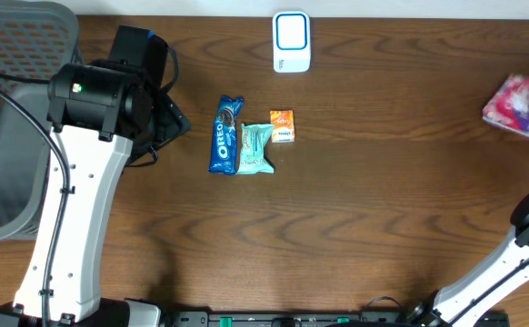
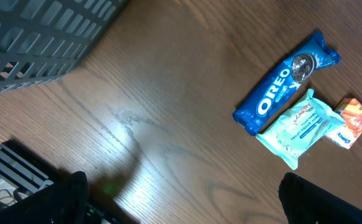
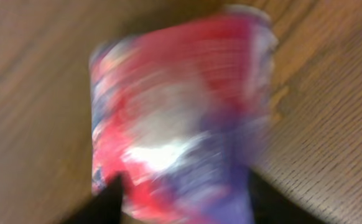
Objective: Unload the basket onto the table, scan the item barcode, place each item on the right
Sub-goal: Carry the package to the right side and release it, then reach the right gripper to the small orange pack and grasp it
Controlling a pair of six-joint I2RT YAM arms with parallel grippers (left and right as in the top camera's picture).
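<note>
A red, white and purple packet [image 1: 516, 104] lies at the table's far right edge. It fills the right wrist view as a heavy blur [image 3: 181, 118]. My right gripper [image 3: 181, 199] stands open around its near end, one dark finger on each side; whether they touch it is lost in the blur. The white and blue scanner [image 1: 292, 42] stands at the back centre. My left gripper [image 2: 187, 205] is wide open over bare wood at the left, holding nothing.
A blue Oreo pack [image 1: 225, 134], a teal wipes pack [image 1: 254, 149] and a small orange packet [image 1: 283, 125] lie side by side mid-table. A grey mesh basket [image 1: 10, 136] sits at the left edge.
</note>
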